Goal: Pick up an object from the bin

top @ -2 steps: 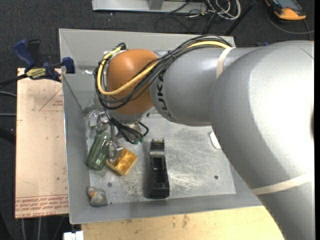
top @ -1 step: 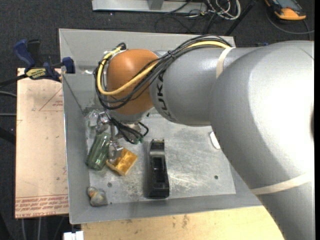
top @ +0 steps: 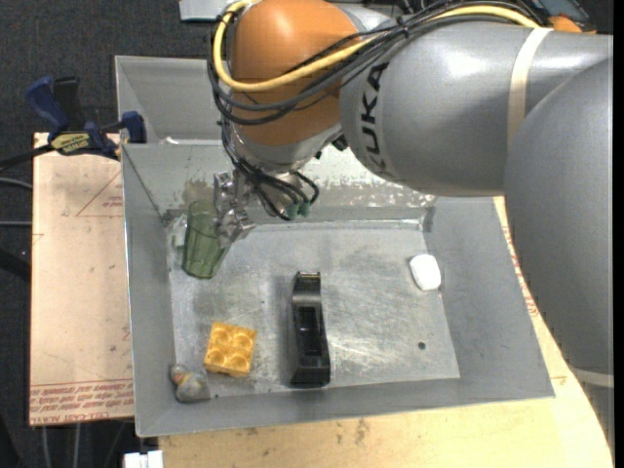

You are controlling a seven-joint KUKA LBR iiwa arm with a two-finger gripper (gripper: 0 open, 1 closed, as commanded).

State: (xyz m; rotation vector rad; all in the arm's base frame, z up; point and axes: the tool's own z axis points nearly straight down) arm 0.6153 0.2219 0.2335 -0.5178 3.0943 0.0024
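The gripper (top: pixel 231 213) hung at the rim of one green see-through cup (top: pixel 202 250), which leaned tilted in the upper-left corner of the bin (top: pixel 390 344); whether the claw was open or clamped could not be told. Well apart from the cup lay one yellow waffle-patterned block (top: pixel 229 349), one grey lump (top: pixel 189 384), one black tape dispenser (top: pixel 309 331) and one white pebble-like piece (top: pixel 424 272). The arm (top: pixel 468 96) read "KUKA" (top: pixel 365 110).
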